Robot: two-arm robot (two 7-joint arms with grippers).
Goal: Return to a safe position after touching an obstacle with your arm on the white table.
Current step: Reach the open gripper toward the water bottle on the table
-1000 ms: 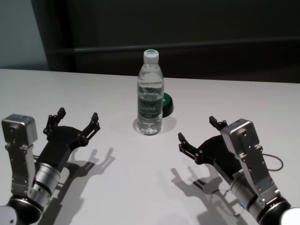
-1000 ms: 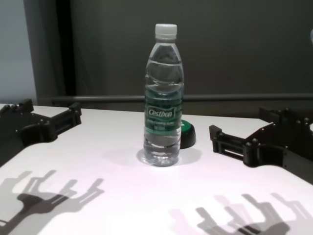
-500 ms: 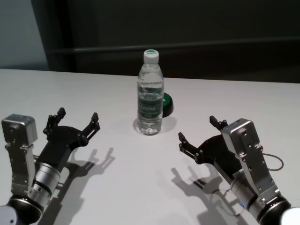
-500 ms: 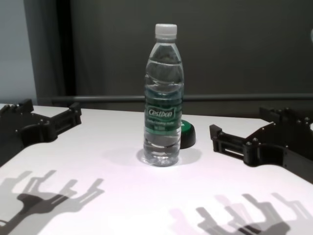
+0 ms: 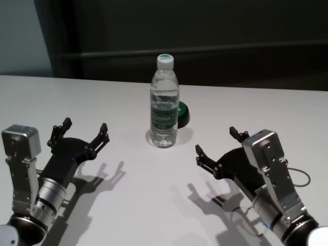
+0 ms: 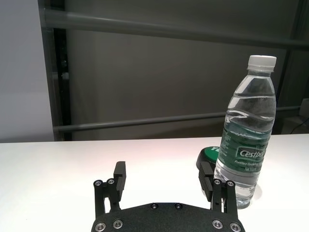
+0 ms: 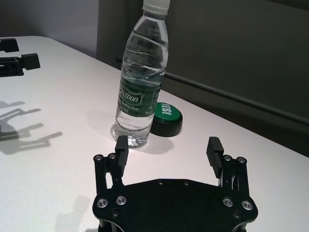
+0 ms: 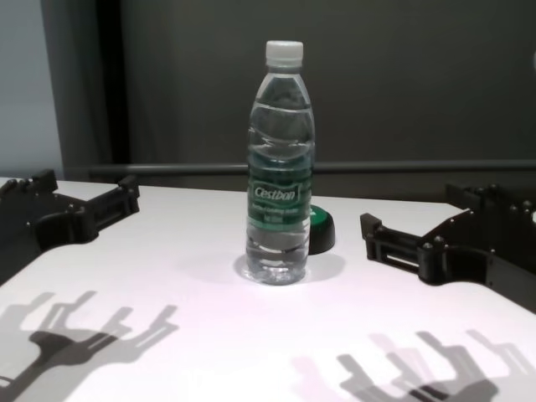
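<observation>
A tall clear plastic water bottle [image 5: 164, 102] with a white screw cap and a green "Cestbon" label stands upright toward the far middle of the wide, smooth white counter [image 5: 154, 195], roughly centred between the 2 arms. Just behind it on the robot's right side sits a small low round black object with a green top [image 5: 182, 114], close against the bottle's base; whether they touch cannot be told. The left pincer [image 5: 83, 131] hovers above the counter on the robot's left, its 2 black fingers spread wide and grasping nothing, pointed forward and inward toward the bottle but well apart from it. The right pincer [image 5: 214, 142] sits on the robot's right, likewise released with its fingers spread and nothing between them, also clear of the bottle. In the left wrist view the bottle [image 6: 245, 135] rises beyond one fingertip [image 6: 206, 176], with the round object [image 6: 208, 157] partly hidden behind it. In the right wrist view the bottle [image 7: 140, 82] stands past the open fingers, the round object [image 7: 166, 118] beside its base. In the chest view the bottle [image 8: 280, 176] stands between both pincers, whose dark shadows fall on the near counter.
</observation>
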